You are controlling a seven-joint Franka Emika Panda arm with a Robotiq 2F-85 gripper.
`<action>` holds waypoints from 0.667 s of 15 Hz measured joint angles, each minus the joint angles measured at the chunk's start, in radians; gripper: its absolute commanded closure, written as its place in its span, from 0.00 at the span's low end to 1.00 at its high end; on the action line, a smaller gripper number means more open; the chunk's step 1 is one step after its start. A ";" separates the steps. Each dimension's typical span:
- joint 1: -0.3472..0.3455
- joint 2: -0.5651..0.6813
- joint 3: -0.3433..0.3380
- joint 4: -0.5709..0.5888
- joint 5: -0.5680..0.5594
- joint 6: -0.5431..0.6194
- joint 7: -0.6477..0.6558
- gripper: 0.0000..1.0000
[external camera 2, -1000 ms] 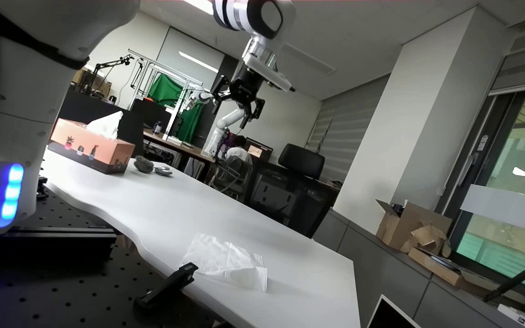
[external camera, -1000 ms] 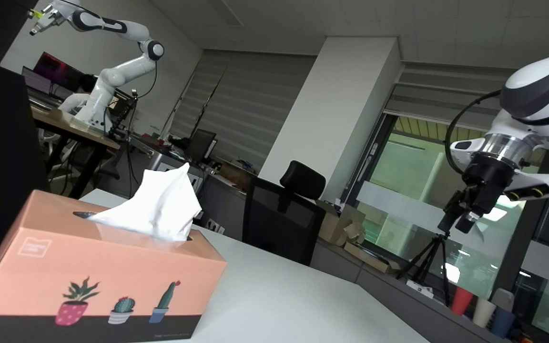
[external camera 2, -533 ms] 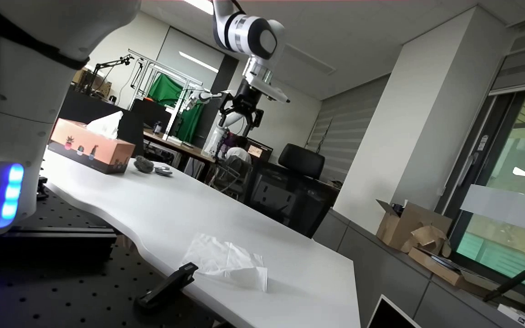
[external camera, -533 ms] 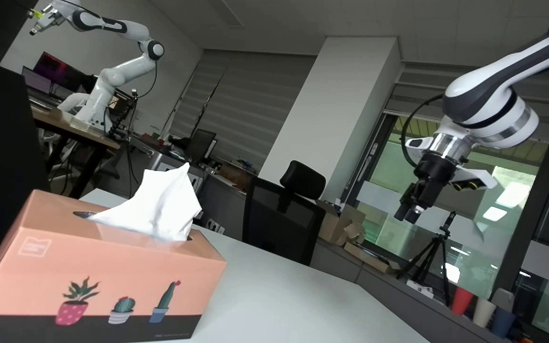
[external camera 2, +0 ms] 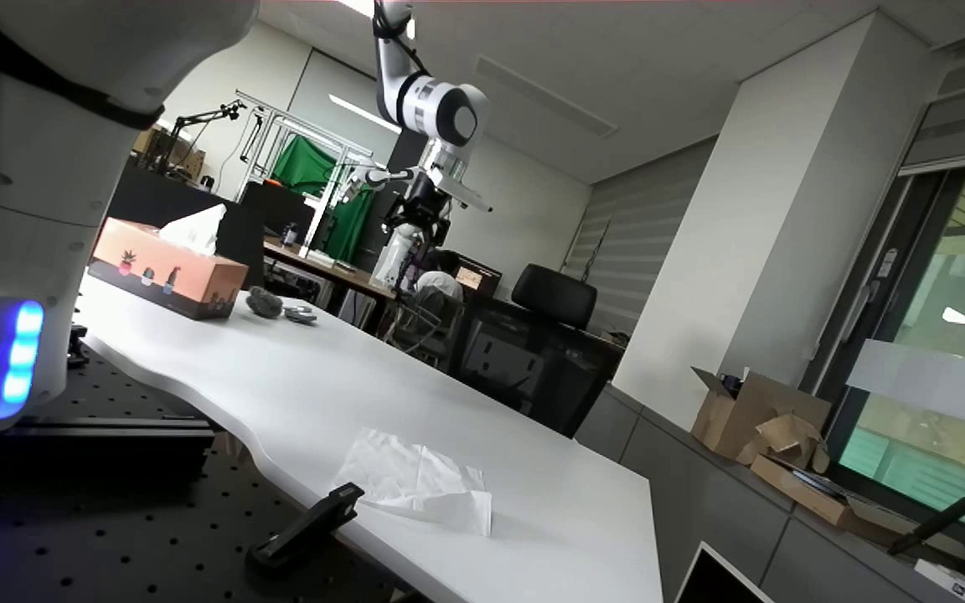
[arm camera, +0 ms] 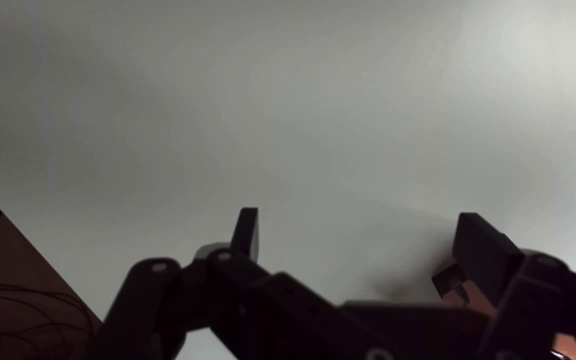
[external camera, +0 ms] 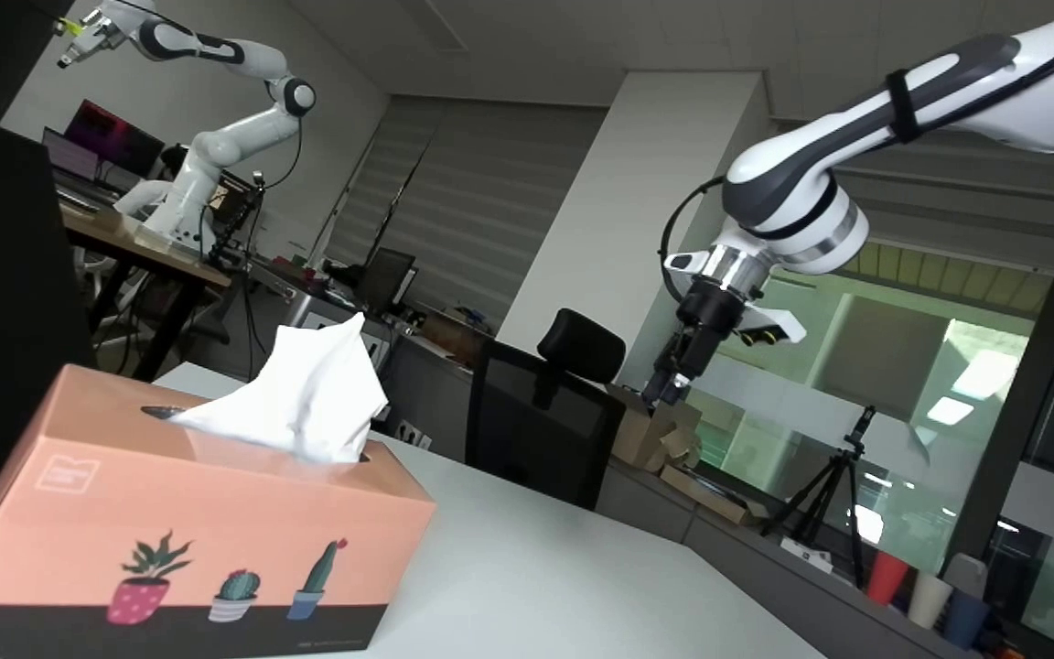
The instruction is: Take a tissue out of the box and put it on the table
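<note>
Claw (arm camera: 356, 222) hanging in the air over the table (external camera 2: 348, 394), jaws spread wide, and nothing between them for you but pale blur in the wrist view. Now sweep from the left in an exterior view: there's the box (external camera 2: 166, 266), upright at the far end of the table, one white tissue (external camera 2: 194, 229) standing up out of its top, ungripped, your claw well apart from it. Just right of the box come a dark grey lump (external camera 2: 263, 302) and a small grey piece (external camera 2: 300, 315). Further right, a black clip (external camera 2: 308, 528) at the table's edge, and just beside it — here we go — a loose sheet (external camera 2: 420, 486), creased and limp, lying on the table. So how far along are you? My call: if that loose sheet is the one you're after, it's out, it's down, and only backing away is left. If the tissue in the box is your target, pinch, pull, carry and release all lie ahead; these views can't settle which
</note>
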 measured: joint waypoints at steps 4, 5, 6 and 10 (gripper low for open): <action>0.009 0.122 0.087 0.136 -0.002 -0.061 0.004 0.00; 0.015 0.147 0.105 0.163 -0.002 -0.074 0.005 0.00; 0.022 0.168 0.122 0.187 -0.002 -0.089 0.006 0.00; 0.041 0.211 0.149 0.238 -0.004 -0.117 0.028 0.00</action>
